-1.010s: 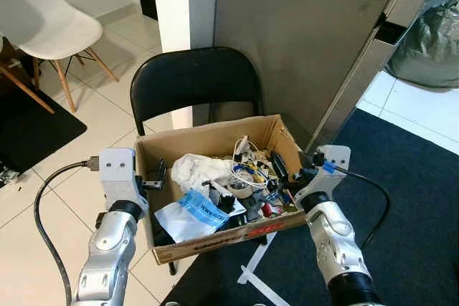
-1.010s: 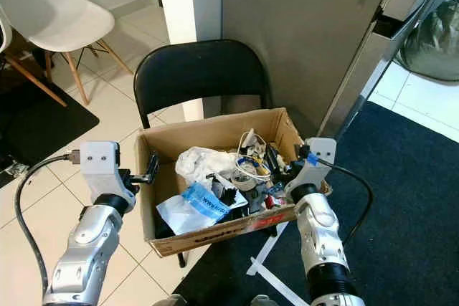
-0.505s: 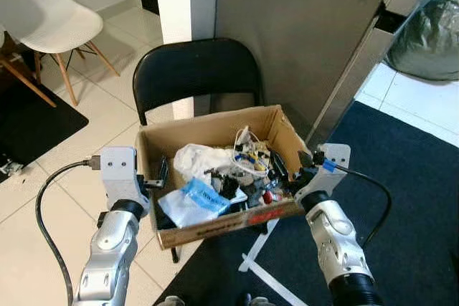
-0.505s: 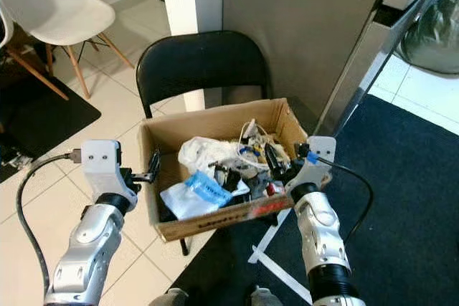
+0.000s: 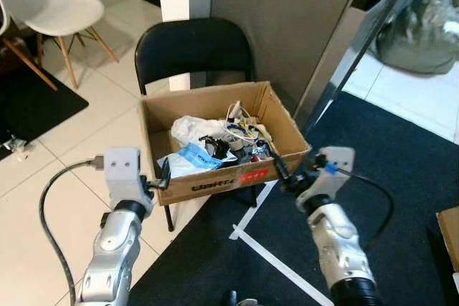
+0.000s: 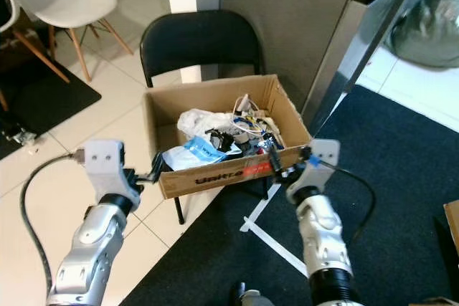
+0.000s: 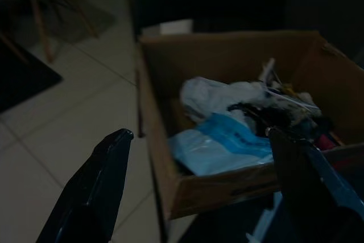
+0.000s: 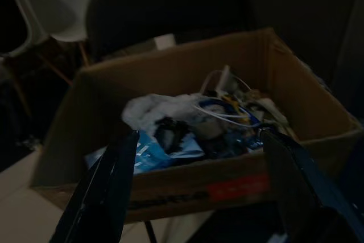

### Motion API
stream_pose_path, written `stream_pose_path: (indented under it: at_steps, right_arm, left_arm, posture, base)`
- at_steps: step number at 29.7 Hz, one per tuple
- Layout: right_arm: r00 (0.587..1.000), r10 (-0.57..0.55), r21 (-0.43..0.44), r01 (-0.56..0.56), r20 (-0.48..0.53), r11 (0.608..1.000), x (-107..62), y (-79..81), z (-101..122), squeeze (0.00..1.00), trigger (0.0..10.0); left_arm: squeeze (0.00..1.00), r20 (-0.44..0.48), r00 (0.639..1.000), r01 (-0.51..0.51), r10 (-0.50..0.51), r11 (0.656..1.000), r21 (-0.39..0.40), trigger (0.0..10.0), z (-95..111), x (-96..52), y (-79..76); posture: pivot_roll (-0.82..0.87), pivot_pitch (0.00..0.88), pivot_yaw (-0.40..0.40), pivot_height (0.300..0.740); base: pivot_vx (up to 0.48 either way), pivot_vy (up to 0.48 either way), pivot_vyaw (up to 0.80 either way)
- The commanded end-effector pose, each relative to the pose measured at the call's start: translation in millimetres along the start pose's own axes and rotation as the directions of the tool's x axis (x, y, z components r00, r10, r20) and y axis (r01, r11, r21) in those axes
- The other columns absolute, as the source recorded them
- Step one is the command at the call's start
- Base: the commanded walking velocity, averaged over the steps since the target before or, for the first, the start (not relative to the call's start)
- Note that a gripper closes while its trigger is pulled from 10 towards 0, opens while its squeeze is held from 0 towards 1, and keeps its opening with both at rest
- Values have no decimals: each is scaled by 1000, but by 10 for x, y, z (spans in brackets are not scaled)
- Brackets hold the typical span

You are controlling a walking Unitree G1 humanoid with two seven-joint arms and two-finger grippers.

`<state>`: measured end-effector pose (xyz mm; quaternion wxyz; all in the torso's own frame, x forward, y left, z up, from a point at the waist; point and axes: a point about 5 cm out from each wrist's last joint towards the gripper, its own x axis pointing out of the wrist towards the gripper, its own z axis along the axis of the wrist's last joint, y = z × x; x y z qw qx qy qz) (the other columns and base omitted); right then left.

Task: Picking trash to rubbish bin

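We have a cardboard box (image 5: 215, 134) sitting on the seat of a black folding chair (image 5: 192, 51), and it serves as the rubbish bin here. Inside it lie a crumpled white bag (image 5: 190, 128), a blue and white wrapper (image 5: 195, 158), a tangle of white cords (image 5: 240, 128) and small dark bits toward the far right corner. We see no loose piece of trash on the tile floor (image 5: 64, 148) or the dark carpet (image 5: 373, 155) near the box; a strip of white tape (image 5: 276, 266) runs across the carpet below the chair. Our left gripper (image 5: 159, 177) hangs just off the near left corner of the box, outside it, fingers spread apart with nothing between them. Our right gripper (image 5: 283, 175) hangs just off the near right corner, also spread apart and empty. Both wrist views are dark, yet each shows two black fingers wide apart framing the box front and its contents. Judgement: this scene fits either standing back from the box with a drop already made, or facing the bin with more trash to find elsewhere; the frames do not settle which. Whatever piece comes next, we note that a good drop wants the gripper carried well over the box rim and above the pile before letting go, since the contents sit high near the front wall and light wrappers could slide out over it.
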<state>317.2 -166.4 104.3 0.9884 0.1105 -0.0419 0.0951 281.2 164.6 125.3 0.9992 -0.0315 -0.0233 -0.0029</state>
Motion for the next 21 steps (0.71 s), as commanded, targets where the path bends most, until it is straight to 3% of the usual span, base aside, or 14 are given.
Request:
stream_pose_path:
  at_steps: [1, 17, 21]
  right_arm:
    - [1000, -11, -13, 10, -3, 1000, -11, -28, 12, 0, 10000]
    - [1000, 2, -21, -2, -15, 1000, -1, 1, 0, 0, 10000]
    - [1000, -3, -12, 3, -12, 1000, -2, -7, 3, 0, 10000]
  left_arm:
    - [0, -16, 1000, -2, 2, 1000, 1, 10000, -42, -9, -11]
    - [0, -18, 1000, -4, 4, 1000, 5, 10000, -47, -10, -19]
    - [0, -17, 1000, -1, 1, 1000, 10, 10000, -43, -5, -25]
  posture:
    - [45, 143, -23, 740]
    - [45, 150, -25, 740]
    - [47, 158, -23, 740]
  base:
    - [0, 0, 0]
    - [0, 0, 0]
    - [0, 0, -713]
